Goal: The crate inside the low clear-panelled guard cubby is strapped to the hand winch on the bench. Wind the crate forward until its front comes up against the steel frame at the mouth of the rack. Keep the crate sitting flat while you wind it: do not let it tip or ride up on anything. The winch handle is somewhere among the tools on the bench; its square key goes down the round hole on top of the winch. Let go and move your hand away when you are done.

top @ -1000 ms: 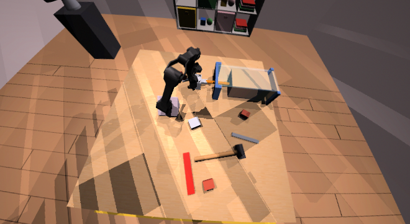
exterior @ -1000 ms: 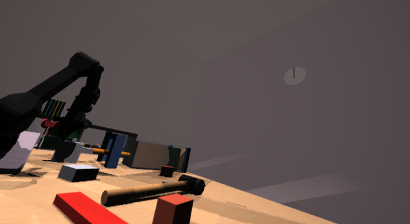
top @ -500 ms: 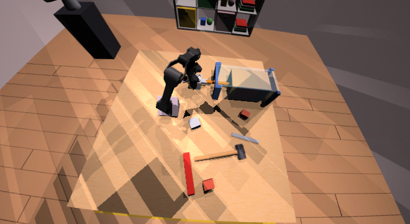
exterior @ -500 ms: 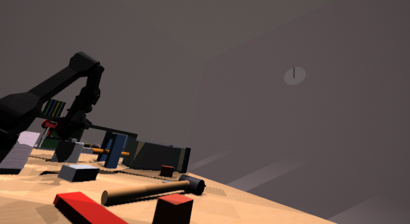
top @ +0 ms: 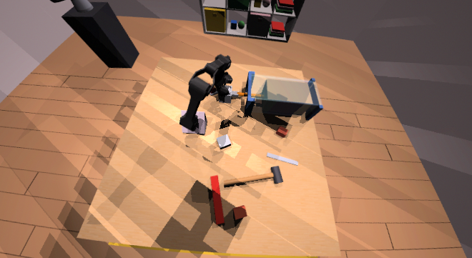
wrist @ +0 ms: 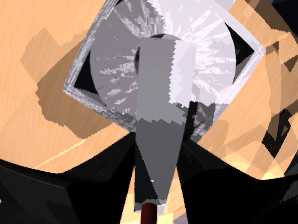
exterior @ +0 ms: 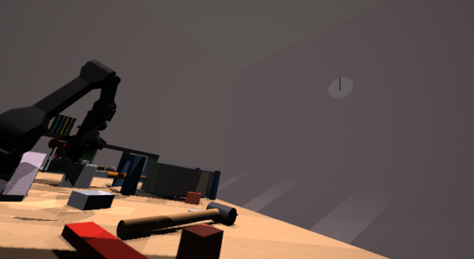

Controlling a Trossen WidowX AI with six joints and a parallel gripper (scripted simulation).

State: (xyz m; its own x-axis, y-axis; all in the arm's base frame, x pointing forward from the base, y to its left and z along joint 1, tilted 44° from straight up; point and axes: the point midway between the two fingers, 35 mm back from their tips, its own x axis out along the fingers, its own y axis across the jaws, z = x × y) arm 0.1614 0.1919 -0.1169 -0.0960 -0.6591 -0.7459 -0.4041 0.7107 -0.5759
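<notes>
Top view, room: grey walls (top: 411,21) (exterior: 287,135) rose beyond plank floor (top: 375,210).
Counter (top: 297,203) (exterior: 280,236) (wrist: 25,130): pale wood, streaked with shadow.
Cubby (top: 252,85) (exterior: 134,176): blue-posted, clear-panelled.
Crate (top: 282,108) (exterior: 176,180): inside, short of the front frame.
Winch (top: 225,97) (exterior: 80,176) (wrist: 110,55): grey, before the cubby, orange strap (top: 247,94) (exterior: 116,174) between.
Jaws: gripping the winch handle (exterior: 59,144) (wrist: 162,100).

The winch (wrist: 111,55) sits on the table (wrist: 30,125), its round disc inside a square rim. The handle (wrist: 162,100) covers the winch's middle and runs beyond its near edge. Below the winch, the end effector (wrist: 156,140) grips the handle from both sides. A dark red rod (wrist: 148,214) shows farthest below the winch.
</notes>
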